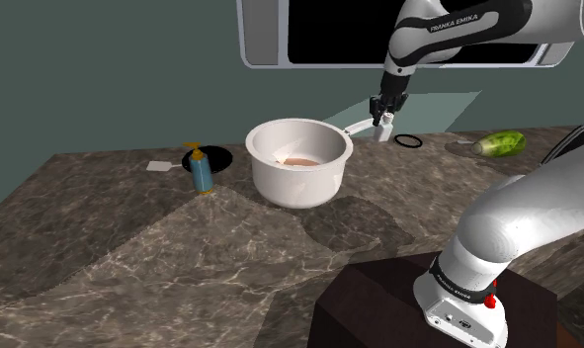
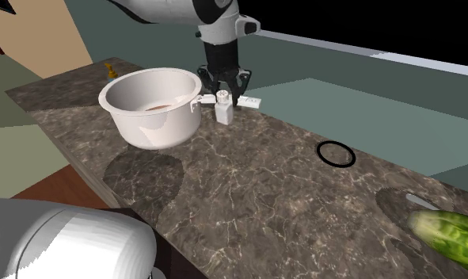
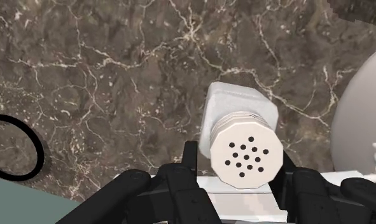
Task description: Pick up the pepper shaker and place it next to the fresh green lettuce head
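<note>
Two black fingers (image 3: pixel 190 162) of the gripper (image 3: pixel 238 159) stand apart on either side of a white pepper shaker (image 3: pixel 242 121), whose round cap with its dark holes faces the wrist camera. Gaps show between the cap and the fingers, so the pincer is wide and holds nothing. The shaker stands upright on a dark veined marble counter (image 3: pixel 104 63).

From the shoulder view, the gripper (image 1: pixel 383 111) hangs straight down over the shaker (image 1: pixel 386 130), which sits just beside the handle of a large white pot (image 1: pixel 294 183), on the pot's far right. A thin black ring (image 1: pixel 408 141) lies flat on the counter (image 1: pixel 131 247) near the shaker, and farther toward that view's right lies the green lettuce head (image 1: pixel 501 143), well apart from the shaker, with the ring between them. A blue soap bottle with an orange pump (image 1: pixel 200 170) stands to the pot's left. The arm's dark stand (image 1: pixel 378 306) fills the lower right.

In the second exterior view the gripper (image 2: pixel 223 89) straddles the shaker's top (image 2: pixel 223 109), with the pot (image 2: pixel 157 127) just to the left, the ring (image 2: pixel 336 154) to the right and the lettuce head (image 2: pixel 454 234) at the lower right corner of the counter (image 2: pixel 264 182).
</note>
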Motion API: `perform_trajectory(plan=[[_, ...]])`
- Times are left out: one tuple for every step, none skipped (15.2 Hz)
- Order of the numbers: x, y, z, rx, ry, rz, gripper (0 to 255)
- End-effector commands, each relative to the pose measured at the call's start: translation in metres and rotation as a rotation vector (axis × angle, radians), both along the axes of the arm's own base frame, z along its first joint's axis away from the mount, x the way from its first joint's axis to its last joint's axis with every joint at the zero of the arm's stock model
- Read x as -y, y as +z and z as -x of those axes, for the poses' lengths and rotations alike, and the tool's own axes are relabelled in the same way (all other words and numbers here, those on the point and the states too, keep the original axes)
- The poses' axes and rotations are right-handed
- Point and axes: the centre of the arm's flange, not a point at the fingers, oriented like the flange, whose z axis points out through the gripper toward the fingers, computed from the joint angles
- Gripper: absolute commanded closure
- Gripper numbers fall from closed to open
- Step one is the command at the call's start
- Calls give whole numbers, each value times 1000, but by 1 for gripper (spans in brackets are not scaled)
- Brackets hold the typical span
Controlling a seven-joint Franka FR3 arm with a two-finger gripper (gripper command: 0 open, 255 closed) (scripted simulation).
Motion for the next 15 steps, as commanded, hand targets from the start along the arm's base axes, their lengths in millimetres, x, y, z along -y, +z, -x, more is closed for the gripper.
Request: perform_trajectory(plan=[[0,12,-1,0,0,0,255],[0,18,-1,0,0,0,255],[0,23,-1,0,0,0,255],[0,28,-1,0,0,0,255],[0,30,0,0,0,0,255],[10,30,8,0,0,0,255],[20,30,17,0,0,0,255],[30,30,25,0,0,0,255],[40,30,34,0,0,0,255],[50,30,43,0,0,0,255],[60,30,51,0,0,0,255],[70,30,60,0,0,0,255],[80,30,69,0,0,0,255],[90,30,77,0,0,0,255],[100,30,86,0,0,0,255]])
